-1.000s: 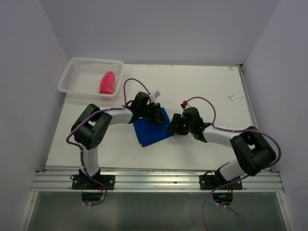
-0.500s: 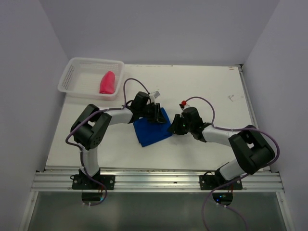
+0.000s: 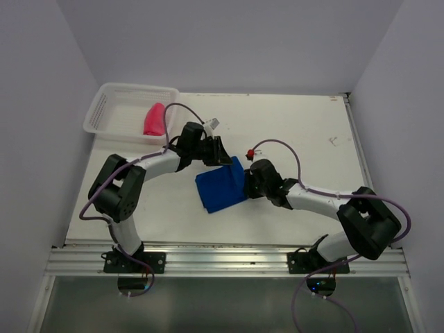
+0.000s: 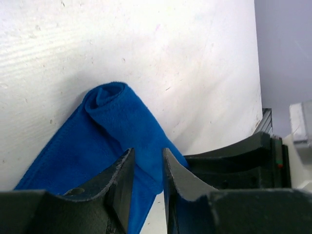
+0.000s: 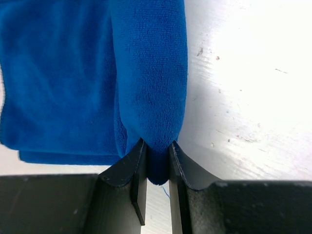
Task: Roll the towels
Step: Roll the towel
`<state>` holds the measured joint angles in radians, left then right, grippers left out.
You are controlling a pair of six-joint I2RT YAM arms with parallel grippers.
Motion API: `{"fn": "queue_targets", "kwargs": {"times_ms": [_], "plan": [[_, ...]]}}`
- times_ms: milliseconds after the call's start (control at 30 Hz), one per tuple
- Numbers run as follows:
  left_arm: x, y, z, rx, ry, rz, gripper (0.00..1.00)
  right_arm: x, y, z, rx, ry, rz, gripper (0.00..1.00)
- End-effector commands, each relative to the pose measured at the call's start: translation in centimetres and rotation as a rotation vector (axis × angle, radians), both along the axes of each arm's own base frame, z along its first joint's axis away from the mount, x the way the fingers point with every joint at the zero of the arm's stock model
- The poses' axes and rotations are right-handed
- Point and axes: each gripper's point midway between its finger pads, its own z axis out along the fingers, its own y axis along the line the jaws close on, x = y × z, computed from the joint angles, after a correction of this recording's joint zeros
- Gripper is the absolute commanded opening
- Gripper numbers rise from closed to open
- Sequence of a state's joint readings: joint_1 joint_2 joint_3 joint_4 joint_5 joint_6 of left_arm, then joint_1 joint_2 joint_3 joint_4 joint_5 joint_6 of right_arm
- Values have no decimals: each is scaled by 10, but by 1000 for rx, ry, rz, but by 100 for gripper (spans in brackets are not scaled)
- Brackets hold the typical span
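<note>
Since the earlier frame the right gripper [image 5: 157, 145] has closed on the right edge of the royal blue cloth towel [image 3: 218, 191]. The left arm has swung its elbow out to the left and drawn its gripper a little farther back. The towel's far-right edge, flat before, is now turned over on itself.

That blue towel lies near the middle of the white table [image 3: 298, 132], between the two grippers. Only its first turn is made: a soft tube runs along the far-right edge, and the rest of the cloth lies spread flat toward the near left. Most of the rolling on this towel is therefore left to do.

The bright pink-red cloth towel [image 3: 154, 119] lies inside the white plastic mesh basket [image 3: 97, 111] at the far left corner. It looks like a finished roll, though it is too small in the overhead view to be sure.

The right gripper's jaws stand narrow and pinch the right end of the blue tube, with cloth bulging out above its fingertips. The left gripper [image 4: 147, 153] sits at the tube's far end, also narrow, but raised and holding nothing. Only the right hand thus holds the fold, at its near end, and the loose flat part lies on the near-left side of it.
</note>
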<state>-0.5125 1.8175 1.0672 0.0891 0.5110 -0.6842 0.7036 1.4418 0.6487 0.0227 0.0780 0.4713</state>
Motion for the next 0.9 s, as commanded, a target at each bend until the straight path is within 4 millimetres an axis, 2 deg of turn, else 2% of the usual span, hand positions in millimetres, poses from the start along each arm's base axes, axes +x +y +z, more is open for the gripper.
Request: {"fn": "queue_targets", "kwargs": {"times_ms": [0,167,400,667,867], "plan": [[13,-2,44,-51,-115,0,33,9,-21,8,-201,-91,-35,0],[10,-3,53,-75,-120,-2,33,13,-30,13,-346,-145,-38,0],[9,-2,49,-81,-102,7,33,19,-33,25,-557,-227,11,0],[13,-3,50,-100,-89,8,33,7,-16,18,-787,-310,123,0],[15,-5,50,-115,-83,5,33,-3,1,19,-893,-364,182,0]]}}
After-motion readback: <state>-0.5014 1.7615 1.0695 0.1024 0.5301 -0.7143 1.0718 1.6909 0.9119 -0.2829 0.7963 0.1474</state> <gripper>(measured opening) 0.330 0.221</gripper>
